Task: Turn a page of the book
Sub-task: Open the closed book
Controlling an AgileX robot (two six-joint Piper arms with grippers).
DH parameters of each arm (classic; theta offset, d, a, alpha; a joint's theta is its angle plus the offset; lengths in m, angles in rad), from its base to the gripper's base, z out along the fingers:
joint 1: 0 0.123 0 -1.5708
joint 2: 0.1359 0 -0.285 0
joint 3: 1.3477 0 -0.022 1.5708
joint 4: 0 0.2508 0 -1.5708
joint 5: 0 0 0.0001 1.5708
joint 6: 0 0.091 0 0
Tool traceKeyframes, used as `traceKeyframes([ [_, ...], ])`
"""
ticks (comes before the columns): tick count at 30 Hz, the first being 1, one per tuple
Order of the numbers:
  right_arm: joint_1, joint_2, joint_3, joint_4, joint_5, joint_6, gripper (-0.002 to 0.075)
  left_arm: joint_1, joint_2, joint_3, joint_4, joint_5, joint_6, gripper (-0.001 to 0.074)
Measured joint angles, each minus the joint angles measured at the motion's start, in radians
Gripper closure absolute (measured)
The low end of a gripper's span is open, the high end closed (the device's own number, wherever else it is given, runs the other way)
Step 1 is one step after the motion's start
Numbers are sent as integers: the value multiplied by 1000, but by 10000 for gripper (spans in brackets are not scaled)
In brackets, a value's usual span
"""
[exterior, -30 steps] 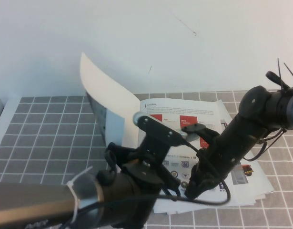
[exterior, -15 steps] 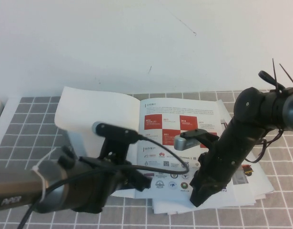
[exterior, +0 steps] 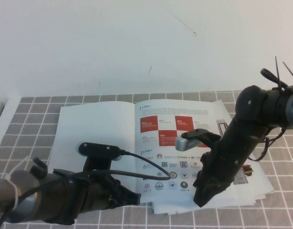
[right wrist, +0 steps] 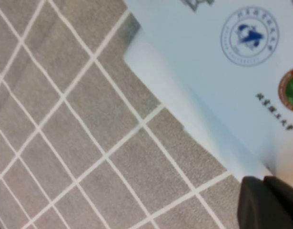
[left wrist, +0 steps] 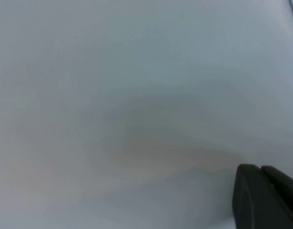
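**Page Turned, Arms Yet to Clear**

Since the page (exterior: 96, 129) lies flat and blank on the left of the open book (exterior: 179, 138), turning looks done. Left pincer (exterior: 132, 196) rests over it, closed; right pincer (exterior: 199, 199) presses together at the book's near edge.

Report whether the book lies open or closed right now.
Open. The book lies spread on the grid mat: the blank white page lies flat on the left, and the page with red squares and logos faces up on the right.

Black jointed arms, cables, zip ties
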Motion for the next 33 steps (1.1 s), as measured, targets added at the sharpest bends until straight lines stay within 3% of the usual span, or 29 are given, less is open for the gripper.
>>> traceKeyframes([
  [11, 0, -354, 0, -46, -5, -18, 721, 5, -59, 25, -2, 121, 29, 738],
  [16, 0, -557, 0, -210, -16, 46, 721, 3, -196, 27, -2, 133, 111, 738],
  [23, 0, -824, 2, -554, 24, 285, 721, 3, -443, 27, -2, 135, 203, 738],
  [33, 0, -1147, 159, -796, 58, 462, 721, 3, -780, 38, -2, 165, 289, 738],
])
